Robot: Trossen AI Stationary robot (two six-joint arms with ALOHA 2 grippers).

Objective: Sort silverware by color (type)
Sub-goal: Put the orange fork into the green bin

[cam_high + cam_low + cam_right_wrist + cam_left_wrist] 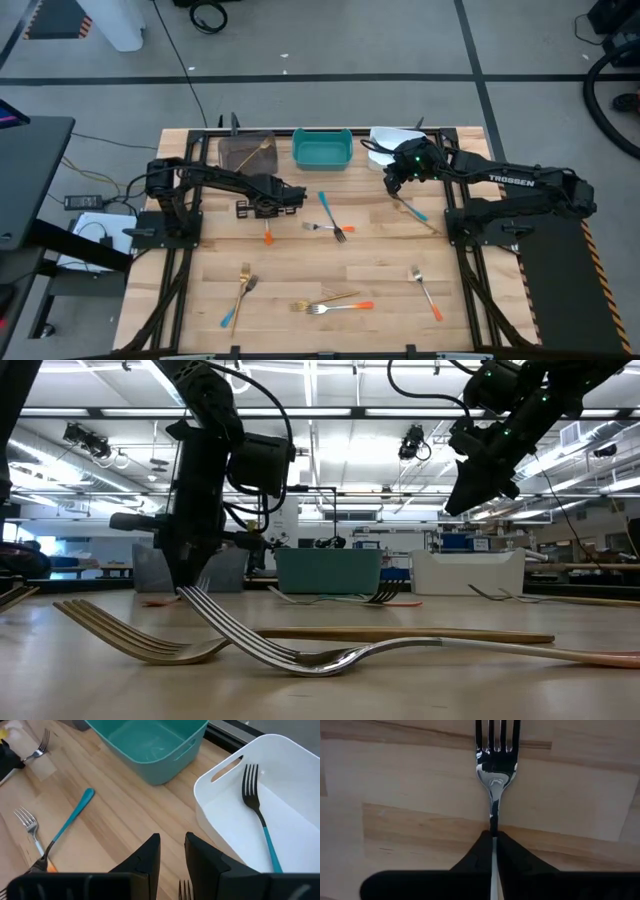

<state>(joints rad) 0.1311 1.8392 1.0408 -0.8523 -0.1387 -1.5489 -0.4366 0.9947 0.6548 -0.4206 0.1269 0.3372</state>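
In the left wrist view the left hand (494, 851) covers the handle of the fork (495, 767) it pinches, so the handle's colour cannot be told. The white bin (295, 815) runs off the picture's edge.

Glossy metal fork (494, 775), matt wooden table (410, 795)
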